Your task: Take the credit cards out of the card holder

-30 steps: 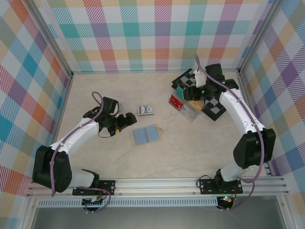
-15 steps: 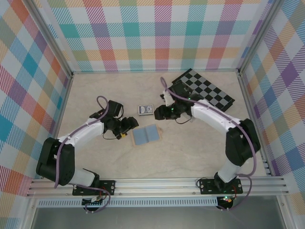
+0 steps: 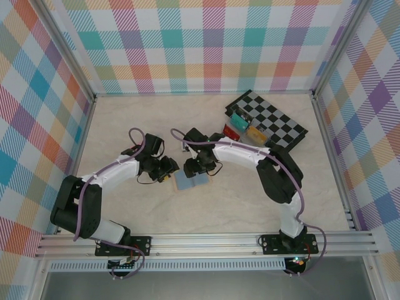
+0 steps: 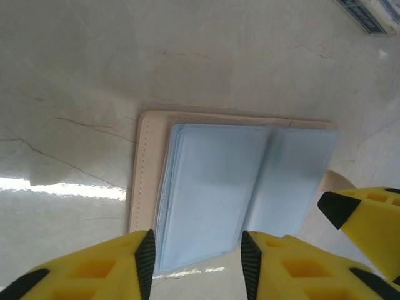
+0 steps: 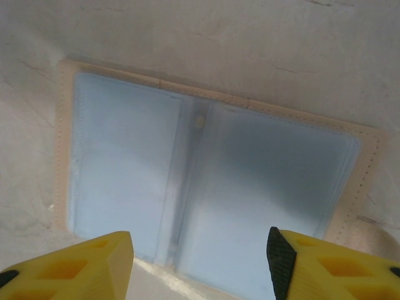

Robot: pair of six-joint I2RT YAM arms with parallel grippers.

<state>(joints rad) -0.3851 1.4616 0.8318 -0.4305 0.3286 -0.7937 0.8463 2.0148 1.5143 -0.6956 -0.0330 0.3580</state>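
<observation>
You have one card holder (image 3: 189, 180) on the table (image 3: 250, 200), lying open and flat just in front of the two arms, blue-grey lining up. Its two leaves spread either side of the fold, with a tan border around them and one small stud (image 5: 199, 120) on the fold. Whether any credit cards sit in the sleeves you cannot tell from these views.

Two grippers meet over it. Your left gripper (image 4: 197, 253) comes in from the holder's left. Its two yellow fingers (image 4: 94, 272) are parted to about the width of one leaf and straddle the near edge, with nothing between them. One finger of the other arm shows at the right of that wrist view. Your right gripper (image 5: 200, 250) hangs over the middle of the holder with its jaws spread wider, spanning about half the open holder, and it has hold of nothing. Neither gripper touches the lining.

Well apart, at the far right, there is one checkerboard (image 3: 278, 122). One clear rack (image 3: 244, 129) stands at its near-left edge, and in it you can count three coloured cards: red, teal and orange. One patterned blue pack (image 4: 367, 12) lies just beyond the holder.
</observation>
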